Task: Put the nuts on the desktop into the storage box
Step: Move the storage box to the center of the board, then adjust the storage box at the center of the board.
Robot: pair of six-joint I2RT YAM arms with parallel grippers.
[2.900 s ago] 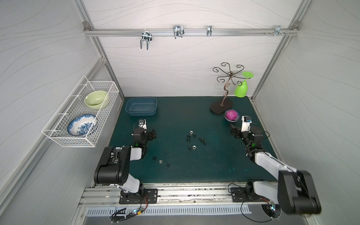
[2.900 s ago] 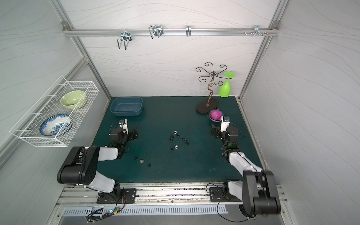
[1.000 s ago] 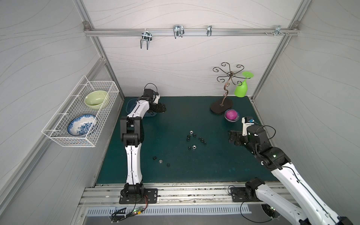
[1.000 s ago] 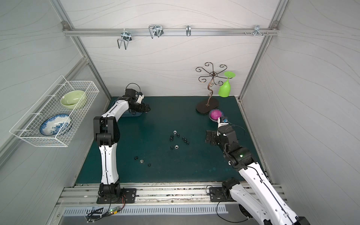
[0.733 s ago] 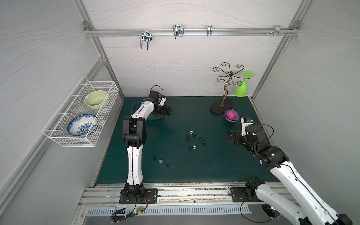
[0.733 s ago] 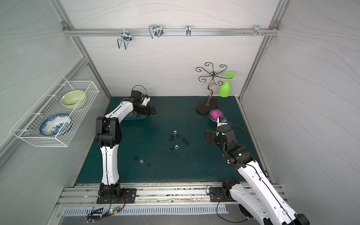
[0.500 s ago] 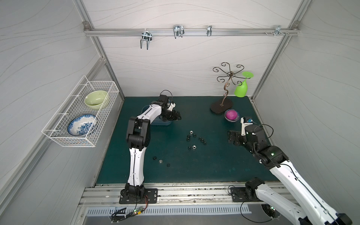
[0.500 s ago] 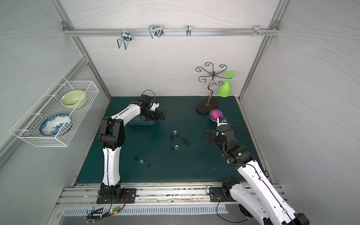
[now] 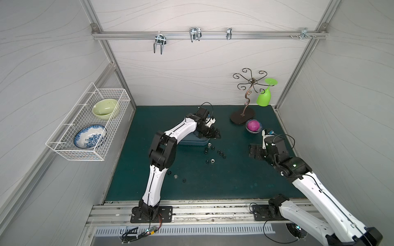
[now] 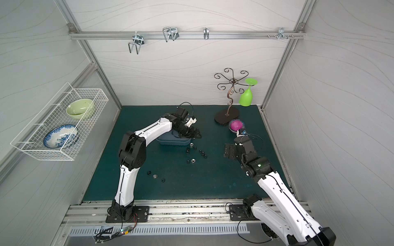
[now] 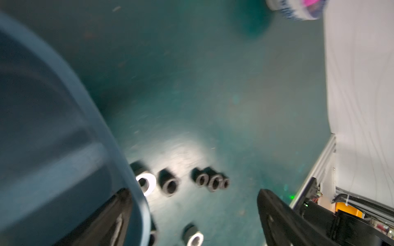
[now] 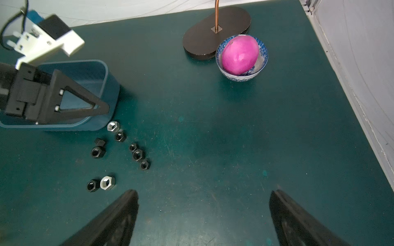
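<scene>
The blue-grey storage box (image 9: 191, 141) (image 10: 172, 141) sits mid-desktop, its near corner almost touching a silver nut (image 12: 113, 126). Several nuts (image 9: 213, 153) (image 10: 196, 152), mostly black, lie just in front of it. Three more nuts (image 9: 175, 176) lie nearer the front left. My left gripper (image 9: 214, 136) (image 11: 193, 191) is open and straddles the box's end wall (image 12: 110, 85): one finger is inside the box, the other outside above the nuts (image 11: 168, 185). My right gripper (image 9: 254, 152) (image 12: 202, 191) hovers open over bare desktop (image 9: 234, 176), right of the nuts.
A small bowl with a magenta ball (image 9: 253, 125) and a curly metal stand on a dark base (image 9: 242, 117) stand at the back right. A green glass (image 9: 264, 99) hangs from the stand. A white wire basket (image 9: 89, 127) holding two dishes hangs on the left wall.
My left arm swept from the back left toward the middle, and the storage box came with it to sit beside the nuts. The right arm barely moved.
</scene>
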